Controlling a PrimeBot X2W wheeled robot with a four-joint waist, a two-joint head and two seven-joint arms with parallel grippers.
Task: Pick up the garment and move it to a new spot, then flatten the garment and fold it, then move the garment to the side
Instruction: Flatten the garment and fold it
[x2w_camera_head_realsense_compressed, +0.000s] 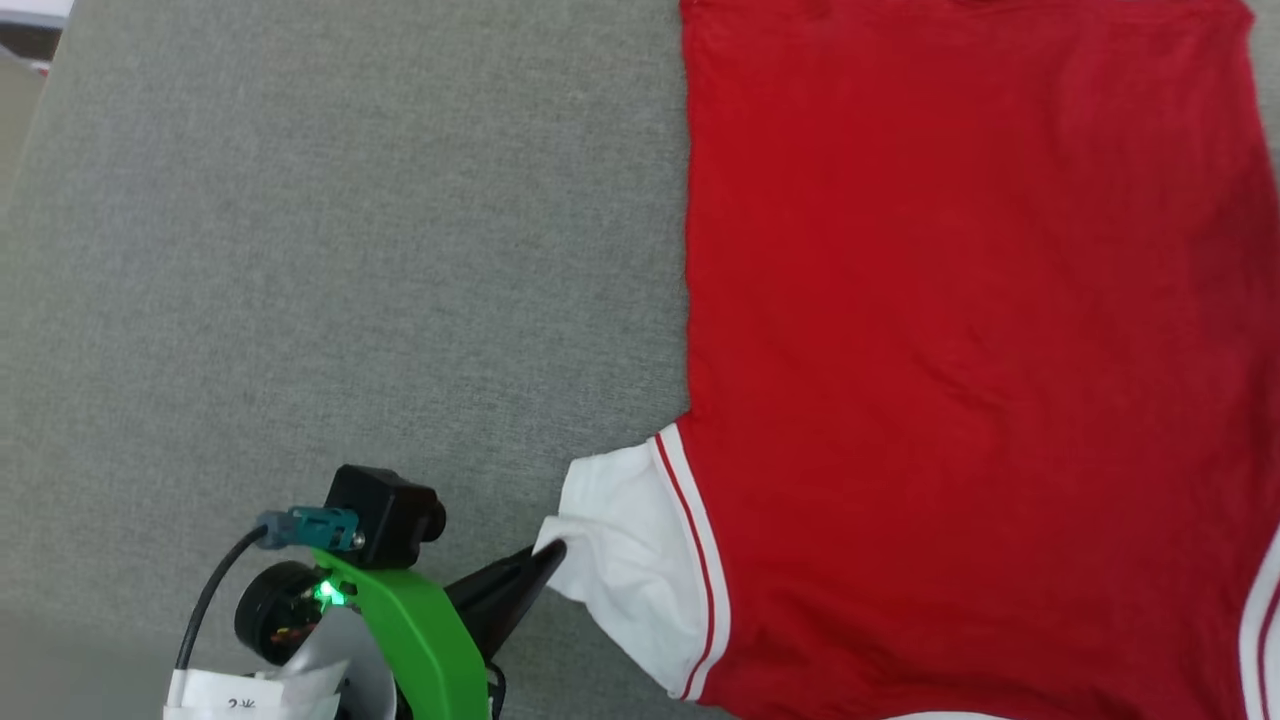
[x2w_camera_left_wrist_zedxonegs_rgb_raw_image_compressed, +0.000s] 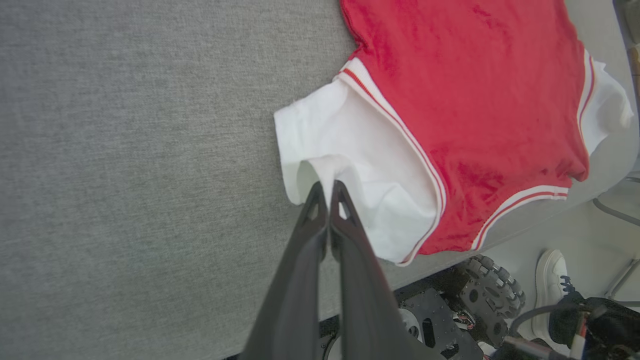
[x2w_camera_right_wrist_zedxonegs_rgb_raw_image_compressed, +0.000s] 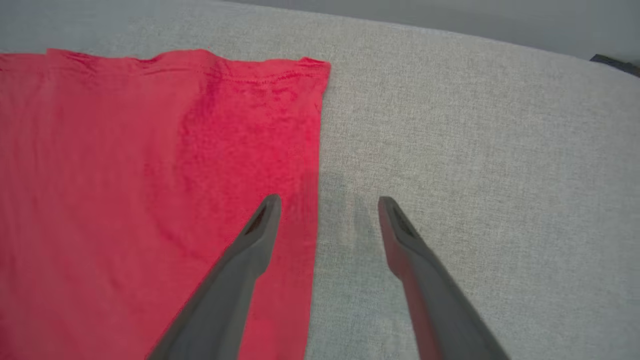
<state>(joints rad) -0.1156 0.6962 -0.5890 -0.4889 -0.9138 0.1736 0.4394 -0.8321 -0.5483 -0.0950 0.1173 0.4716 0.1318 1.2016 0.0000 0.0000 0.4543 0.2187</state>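
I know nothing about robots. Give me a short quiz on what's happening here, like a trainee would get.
1. True or false: the right gripper is open.
2. Which part of the shirt does the left gripper pinch? A) collar B) white sleeve C) bottom hem
3. Fill in: the shirt lies on a ___ cloth surface.
Key: 1 true; 2 B; 3 grey.

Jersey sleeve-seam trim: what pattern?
White trim with a thin red stripe; clearest in left wrist view.
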